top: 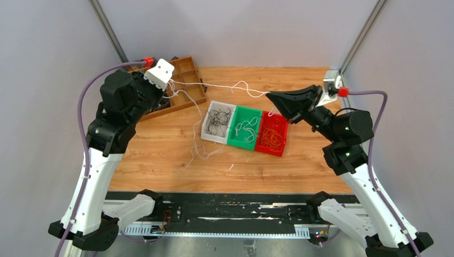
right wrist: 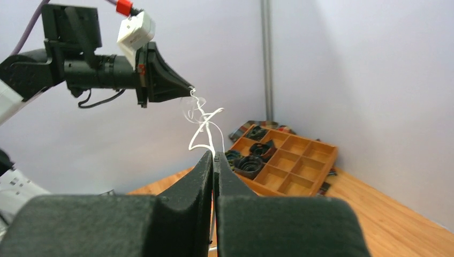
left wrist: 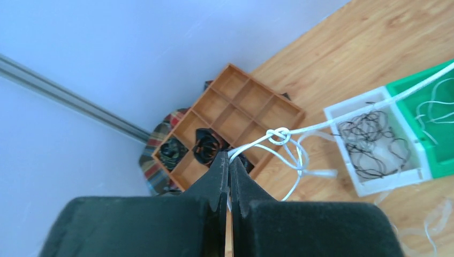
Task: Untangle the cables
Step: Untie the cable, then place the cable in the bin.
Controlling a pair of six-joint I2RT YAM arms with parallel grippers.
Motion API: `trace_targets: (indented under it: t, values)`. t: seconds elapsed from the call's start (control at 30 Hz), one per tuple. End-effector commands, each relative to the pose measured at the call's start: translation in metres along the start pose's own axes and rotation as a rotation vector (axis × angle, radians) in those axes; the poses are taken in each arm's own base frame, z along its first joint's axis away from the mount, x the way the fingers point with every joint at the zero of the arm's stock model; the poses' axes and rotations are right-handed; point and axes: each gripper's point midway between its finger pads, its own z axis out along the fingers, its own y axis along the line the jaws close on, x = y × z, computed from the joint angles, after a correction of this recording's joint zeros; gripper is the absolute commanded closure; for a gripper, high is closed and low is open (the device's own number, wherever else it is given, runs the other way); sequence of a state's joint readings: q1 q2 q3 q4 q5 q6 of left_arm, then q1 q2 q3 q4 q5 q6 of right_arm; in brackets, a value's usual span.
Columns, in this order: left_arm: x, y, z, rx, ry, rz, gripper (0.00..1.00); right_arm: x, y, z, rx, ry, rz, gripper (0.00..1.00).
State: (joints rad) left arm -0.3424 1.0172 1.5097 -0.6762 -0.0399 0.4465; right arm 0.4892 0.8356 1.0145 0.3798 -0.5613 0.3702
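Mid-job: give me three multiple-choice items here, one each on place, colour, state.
1. Wooden divided tray sits: A far left; B near right; C centre.
2. Cables in the red bin: A black; B orange; C white.
3. White cable between left gripper and right gripper: A lying slack; B stretched in air; C dropped.
Answers: A, the top view shows it at the far left; B, they show orange; B, both grippers pinch it, knot near the left one.
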Motion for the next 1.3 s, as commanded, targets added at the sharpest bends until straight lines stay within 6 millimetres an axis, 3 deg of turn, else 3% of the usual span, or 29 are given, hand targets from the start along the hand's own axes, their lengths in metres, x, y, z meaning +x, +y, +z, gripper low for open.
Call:
trace_targets:
  t: [0.0,0.27,0.53,0.57,0.73,0.87,1.0,1.27]
  values:
    - [-0.008,0.032,0.003,-0.126,-0.006,0.082,0.99,-0.036,-0.010,-0.017,0.091,-0.093,-0.042,0.99]
    - [0.021,0.040,0.010,-0.153,0.058,0.094,0.99,-0.060,-0.013,-0.032,0.172,-0.124,-0.088,0.99]
    - [0.096,0.055,0.011,-0.179,0.193,0.060,0.99,-0.117,-0.001,-0.043,0.227,-0.209,-0.221,0.99]
    - [0.120,0.054,0.013,-0.176,0.236,0.064,0.99,-0.131,-0.003,-0.048,0.270,-0.219,-0.270,0.99]
    - [0.141,0.059,0.016,-0.186,0.271,0.046,1.00,-0.151,0.001,-0.055,0.306,-0.249,-0.333,0.99]
    - [0.128,0.047,0.017,-0.109,0.218,0.014,1.00,-0.138,0.001,-0.041,0.245,-0.200,-0.284,0.99]
    - [0.101,0.028,0.010,0.003,0.134,-0.029,1.00,-0.112,-0.014,-0.026,0.228,-0.131,-0.219,0.99]
    - [0.077,0.004,-0.010,0.107,0.059,-0.074,0.99,-0.040,-0.050,0.008,0.171,0.022,-0.096,0.99]
